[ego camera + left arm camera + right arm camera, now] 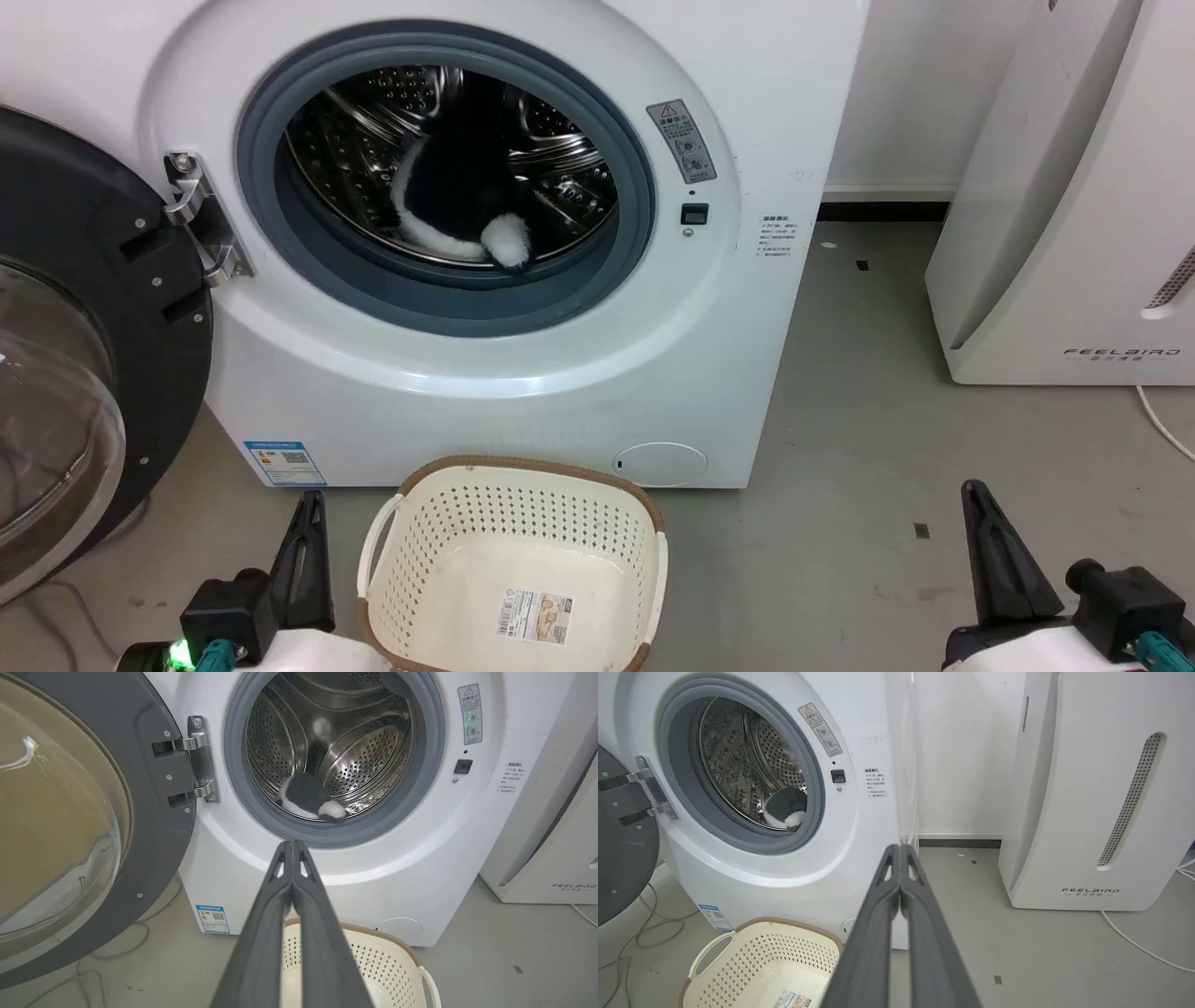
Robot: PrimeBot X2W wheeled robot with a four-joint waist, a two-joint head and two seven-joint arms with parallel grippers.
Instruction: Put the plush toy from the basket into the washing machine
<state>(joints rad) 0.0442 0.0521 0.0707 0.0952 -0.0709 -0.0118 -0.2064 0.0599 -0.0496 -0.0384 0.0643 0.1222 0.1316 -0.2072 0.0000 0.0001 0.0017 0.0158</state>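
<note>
The black and white plush toy (462, 201) lies inside the steel drum of the white washing machine (523, 373), near the front of the porthole; it also shows as the plush toy (308, 798) and the plush toy (785, 807). The machine's door (65, 345) hangs open at the left. On the floor in front stands the cream basket (513, 569), holding nothing but its paper label. My left gripper (306, 509) is shut at the basket's left, nothing in it. At the lower right my right gripper (976, 499) is shut, also holding nothing. Both sit well below the porthole.
A white FEELBIRD appliance (1074, 205) stands at the right, with a white cable (1162, 420) on the floor beside it. Grey cables (626, 933) lie under the open door. Bare grey floor (840, 523) stretches between the basket and the right gripper.
</note>
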